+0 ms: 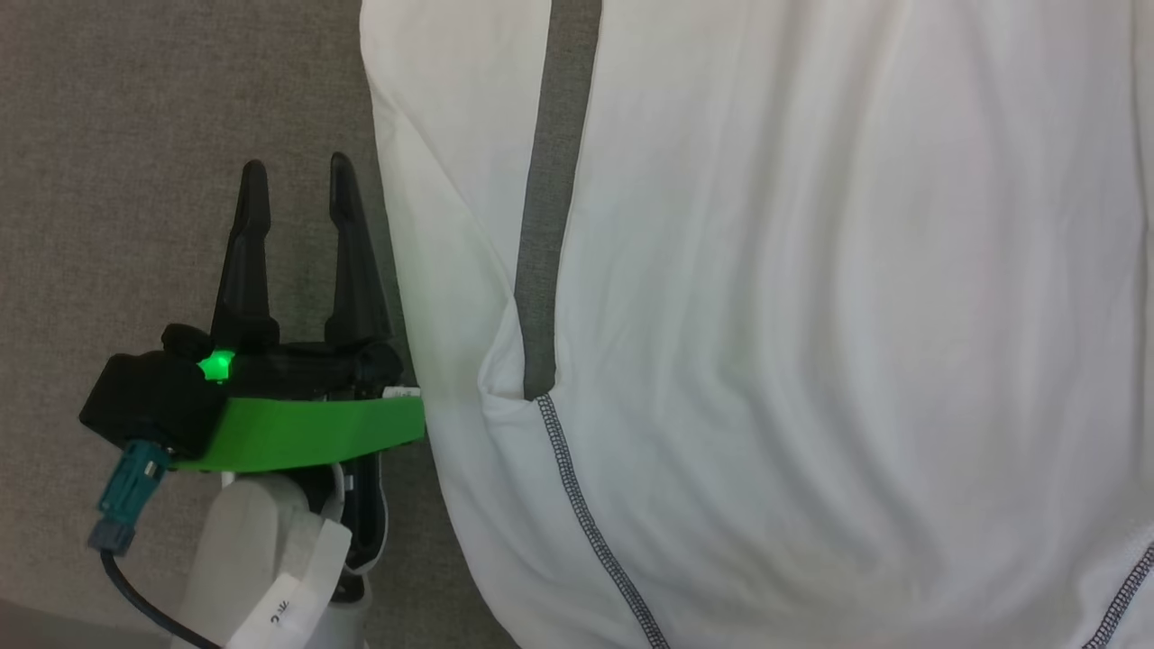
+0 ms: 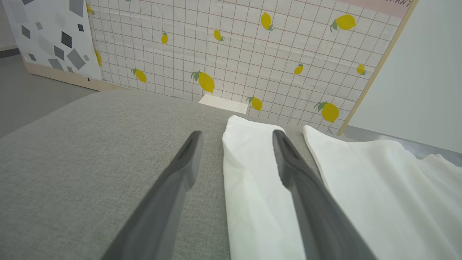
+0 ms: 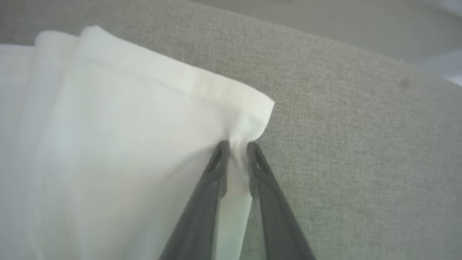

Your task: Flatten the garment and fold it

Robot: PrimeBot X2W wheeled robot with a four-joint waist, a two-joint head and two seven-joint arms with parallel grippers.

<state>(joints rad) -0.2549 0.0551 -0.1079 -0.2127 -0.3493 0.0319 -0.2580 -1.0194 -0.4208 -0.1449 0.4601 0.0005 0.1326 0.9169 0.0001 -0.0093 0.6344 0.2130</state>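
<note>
Where I am working: a grey woven surface (image 1: 135,135), like upholstery, with its edge rounding off to a grey floor (image 2: 21,101) at far left.
Room, left: a white panel (image 2: 54,36) with scattered grey shapes, leaning behind the surface.
Room, middle: a gridded panel (image 2: 252,54) printed with yellow lemons, about a dozen by my count, and one small white flat piece (image 2: 223,104) at its foot.
Room, right: a plain pale wall (image 2: 415,72).
Left gripper (image 1: 297,164): jaws spread wide and holding nothing. I see it over bare grey just left of the sleeve, with a green band and a lit green lamp at the wrist.
Garment (image 1: 811,315): white, lying on the grey surface and covering the middle and right of my head view.
Sleeve (image 1: 442,180): on the left side of the garment. A strip of grey shows between it and the body.
Stitching (image 1: 586,523): dark grey, running from the armpit down the seam.
Right gripper (image 3: 238,143): jaws nearly together, pinching a hemmed corner of the garment. The cloth puckers between the tips, and bare grey lies to the right.
Count: one garment, two grippers, two dark fingers on each, three backdrops.
</note>
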